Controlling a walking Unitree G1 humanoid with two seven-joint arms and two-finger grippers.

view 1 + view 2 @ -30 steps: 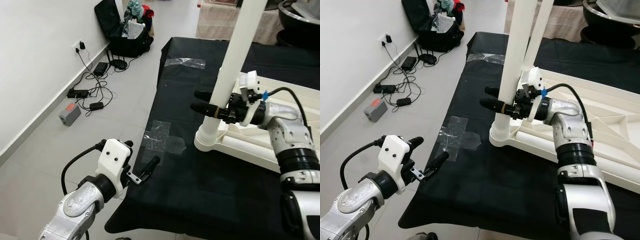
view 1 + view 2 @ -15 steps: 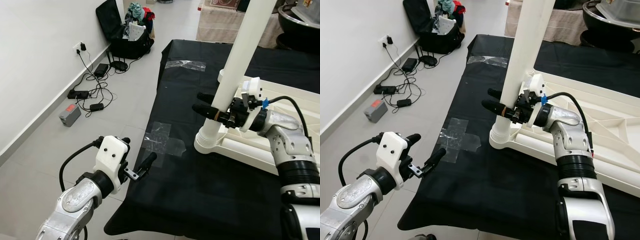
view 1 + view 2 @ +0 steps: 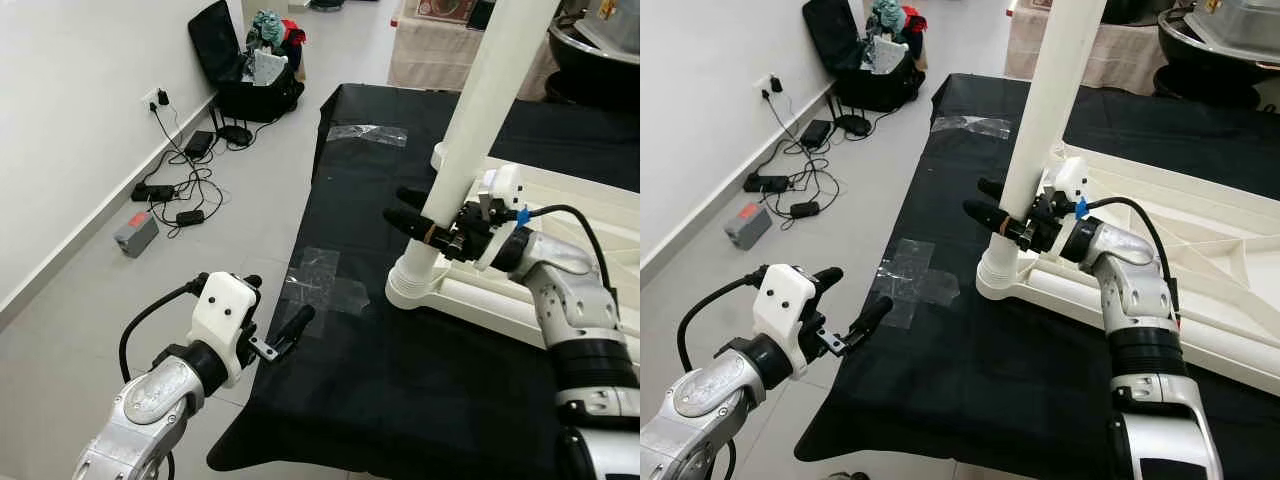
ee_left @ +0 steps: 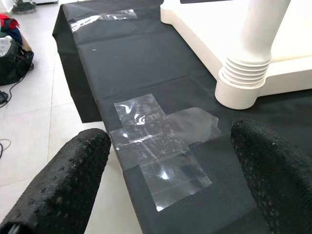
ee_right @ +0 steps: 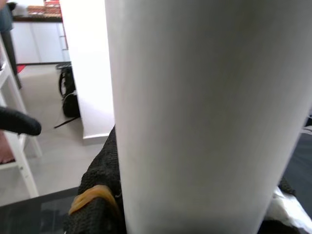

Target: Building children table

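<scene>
The white table leg (image 3: 470,130) stands upright in the corner socket of the upturned tabletop (image 3: 1200,250) on the black sheet (image 3: 400,380) — clamped low down by the right tool (image 3: 412,205). The left tool (image 3: 285,325) is held open, empty, at the sheet's edge.

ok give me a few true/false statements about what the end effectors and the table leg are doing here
1. The right end effector is closed around the white table leg. True.
2. The leg lies flat on the black cloth. False: it stands upright in the corner socket of the white tabletop.
3. The left end effector holds a screw. False: its fingers are open and empty.
4. Clear tape is stuck on the cloth near its edge. True.
</scene>
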